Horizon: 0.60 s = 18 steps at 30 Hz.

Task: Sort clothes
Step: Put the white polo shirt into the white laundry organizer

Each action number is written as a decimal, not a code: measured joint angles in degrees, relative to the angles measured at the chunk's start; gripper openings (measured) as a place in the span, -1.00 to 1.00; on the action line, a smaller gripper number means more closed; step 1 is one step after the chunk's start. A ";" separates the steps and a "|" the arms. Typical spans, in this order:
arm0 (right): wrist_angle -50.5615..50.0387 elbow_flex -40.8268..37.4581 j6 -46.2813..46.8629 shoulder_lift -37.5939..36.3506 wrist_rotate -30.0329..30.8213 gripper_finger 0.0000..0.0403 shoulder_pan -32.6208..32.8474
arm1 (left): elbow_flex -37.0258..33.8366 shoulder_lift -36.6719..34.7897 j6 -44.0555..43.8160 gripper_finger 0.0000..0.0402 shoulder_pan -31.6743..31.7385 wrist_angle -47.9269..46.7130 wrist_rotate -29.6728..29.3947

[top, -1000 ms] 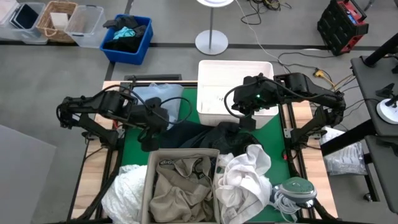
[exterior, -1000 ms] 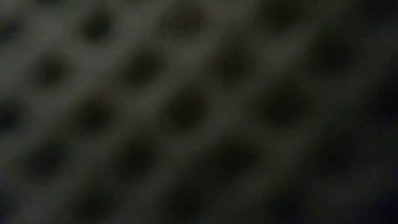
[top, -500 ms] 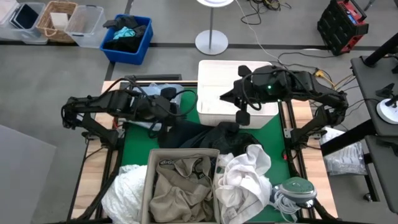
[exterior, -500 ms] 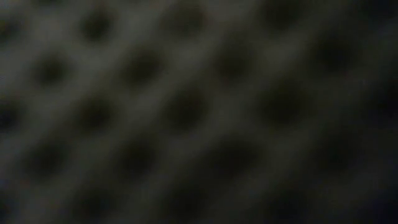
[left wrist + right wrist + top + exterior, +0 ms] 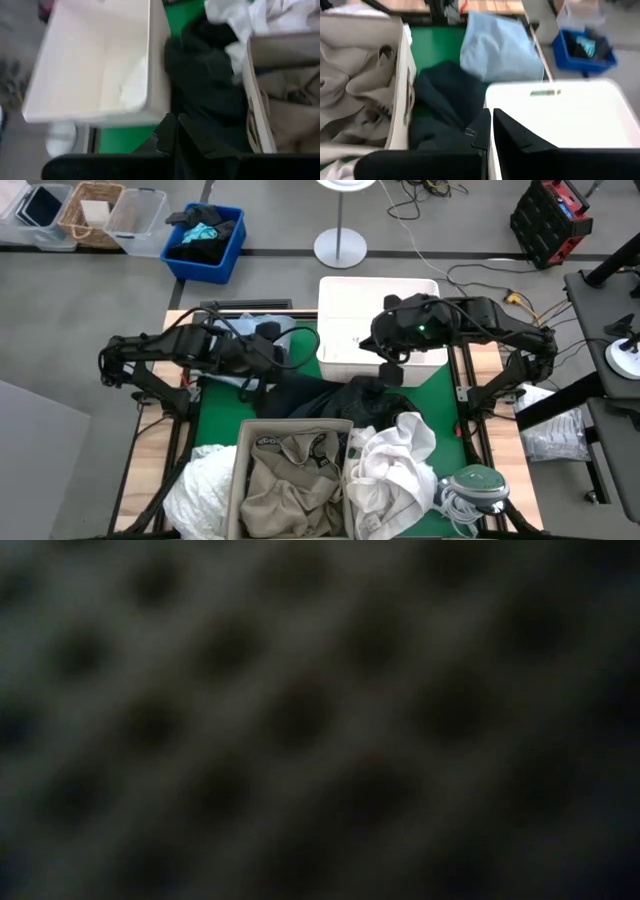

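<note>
A dark garment [image 5: 335,397] lies heaped on the green mat between the white bin [image 5: 345,305] and the beige bin [image 5: 240,480]. The beige bin holds khaki pieces [image 5: 290,475]. A light blue shirt [image 5: 250,330] lies at the mat's far left. White cloth [image 5: 392,465] lies on the right of the beige bin, and cream cloth [image 5: 205,485] on its left. My left gripper [image 5: 268,365] [image 5: 176,131] is shut beside the dark garment's left edge. My right gripper [image 5: 392,372] [image 5: 491,125] is shut at the white bin's near rim, above the dark garment [image 5: 445,100]. My left gripper has its shut fingers level and pointing toward the table's right, at the dark garment's left edge [image 5: 200,107]. Dark fingers against dark cloth hide the meeting place, so I cannot tell whether it touches or holds the cloth.
A small blue bin [image 5: 205,242] with dark and teal fabrics stands on the floor beyond the table, beside clear boxes and a basket [image 5: 92,212]. A lamp base [image 5: 340,248] stands behind the white bin. A coiled cable and green object [image 5: 475,485] lie near right. The low view is blocked.
My left gripper has gone toward the table's far edge and a little to the right, from beside the beige bin's far corner to the light blue shirt's near edge. My right gripper rose and swung over the white bin, then came back down to its near rim.
</note>
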 joint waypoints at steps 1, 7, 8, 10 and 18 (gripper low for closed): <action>-1.41 0.10 1.47 0.00 0.00 -0.94 0.00 | 0.47 0.00 -2.35 -1.00 -0.12 -2.52 0.01; -11.23 0.24 5.12 0.00 -2.41 -0.94 0.64 | 1.56 -0.11 -15.97 -1.00 -0.21 -17.37 0.02; -12.59 0.24 5.53 0.10 -3.56 -0.94 0.67 | 1.47 -0.13 -17.68 -1.00 -0.21 -19.24 0.02; -14.85 0.15 5.86 0.36 -5.85 -0.94 0.66 | 1.03 -0.22 -21.36 -1.00 -0.21 -22.43 0.01; -20.60 -1.71 13.14 0.85 -8.39 -0.94 0.66 | -0.82 -0.33 -26.56 -1.00 -0.21 -23.55 1.11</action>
